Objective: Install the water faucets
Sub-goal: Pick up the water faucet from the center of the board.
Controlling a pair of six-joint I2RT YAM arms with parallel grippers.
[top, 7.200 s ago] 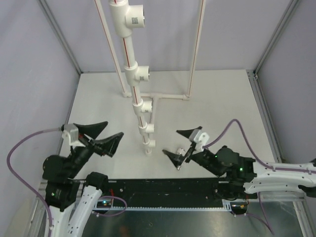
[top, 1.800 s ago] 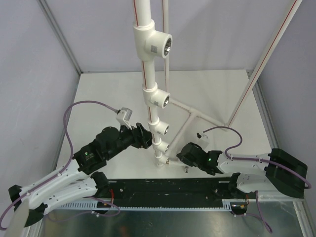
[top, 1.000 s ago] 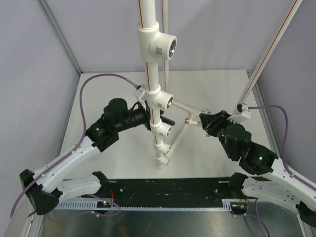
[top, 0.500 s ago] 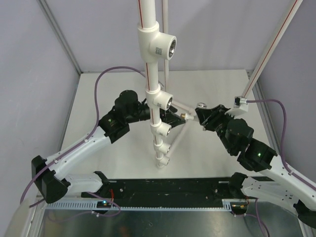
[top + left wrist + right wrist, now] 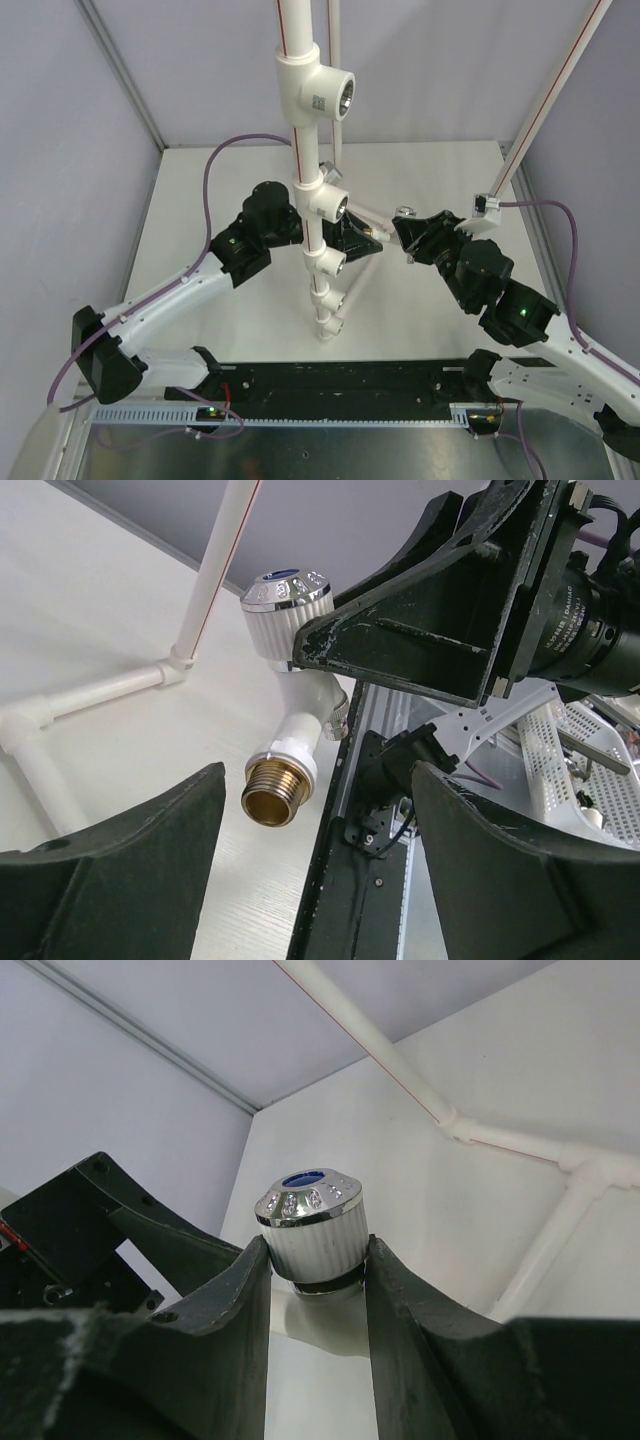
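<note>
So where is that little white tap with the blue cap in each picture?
Top external: the water faucet sits mid-picture, in the right end effector.
Left wrist: it hangs centre, brass thread pointing down-left.
Right wrist: centre, knob between the fingers.
Shared landmark: the white pipe frame on the table.

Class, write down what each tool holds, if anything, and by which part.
Right tool: the faucet, by its ribbed knob. Left tool: nothing; open around the brass thread.

A robotics lab test cell: a white table [image 5: 180, 180] walled by grey panels [image 5: 60, 150] on aluminium posts [image 5: 120, 75], well outside the left gripper [image 5: 362, 240] and right gripper [image 5: 400, 225], a black base rail [image 5: 330, 375] along the table's near edge
</note>
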